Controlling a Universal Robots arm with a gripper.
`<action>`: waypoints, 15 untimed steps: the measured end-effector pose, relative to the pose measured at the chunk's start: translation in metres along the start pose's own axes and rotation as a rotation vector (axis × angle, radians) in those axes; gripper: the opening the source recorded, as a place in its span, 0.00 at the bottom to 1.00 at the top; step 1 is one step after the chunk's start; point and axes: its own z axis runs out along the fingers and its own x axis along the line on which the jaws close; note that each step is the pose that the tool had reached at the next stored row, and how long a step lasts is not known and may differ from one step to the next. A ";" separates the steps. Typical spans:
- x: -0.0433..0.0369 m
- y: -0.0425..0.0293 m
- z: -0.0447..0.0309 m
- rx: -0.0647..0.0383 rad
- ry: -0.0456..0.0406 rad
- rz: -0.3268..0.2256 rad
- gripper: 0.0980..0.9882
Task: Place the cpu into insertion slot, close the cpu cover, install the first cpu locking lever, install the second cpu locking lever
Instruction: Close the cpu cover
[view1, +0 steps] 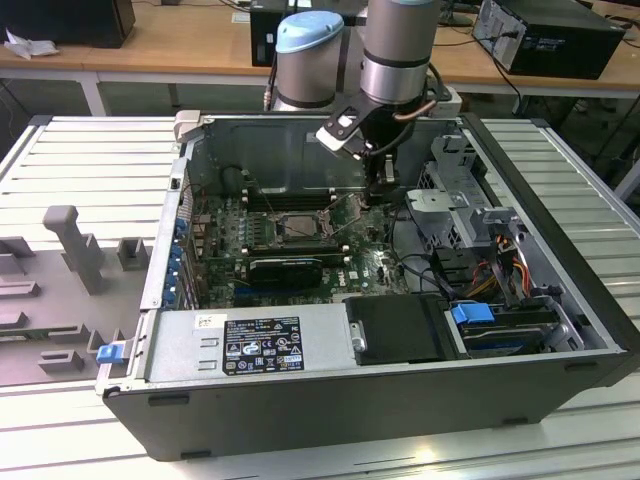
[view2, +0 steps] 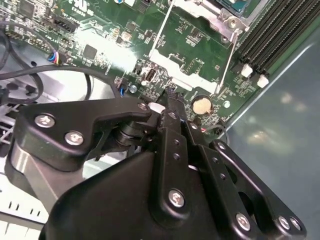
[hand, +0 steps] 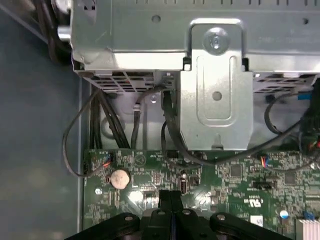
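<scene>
The insertion slot (view1: 300, 228) sits mid-board in the open computer case, black-framed with a dark grey centre. I cannot tell whether the cpu lies in it. A silvery frame, the cpu cover (view2: 212, 15), lies at the socket's corner in the second wrist view. Two thin wire levers (view2: 161, 30) (view2: 231, 55) run from the socket toward my gripper. My gripper (view1: 385, 200) hangs to the exterior view's right of the socket, low over the green board. Its black fingertips are shut together on nothing in both wrist views (view2: 167, 95) (hand: 170, 196).
A coin battery (hand: 120, 178) lies on the board close to the fingertips. A silver drive cage (hand: 215, 90) and black cables (hand: 170, 130) stand just beyond. Long black memory slots (view2: 270, 35) flank the socket. A black card (view1: 285, 268) and the power supply (view1: 250, 345) lie nearer the case front.
</scene>
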 end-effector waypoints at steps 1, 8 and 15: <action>0.0002 -0.0001 0.0017 0.000 -0.0001 0.000 0.01; 0.0001 -0.0106 0.0032 0.003 0.0006 0.000 0.01; 0.0002 -0.0164 0.0030 0.003 0.0006 0.000 0.01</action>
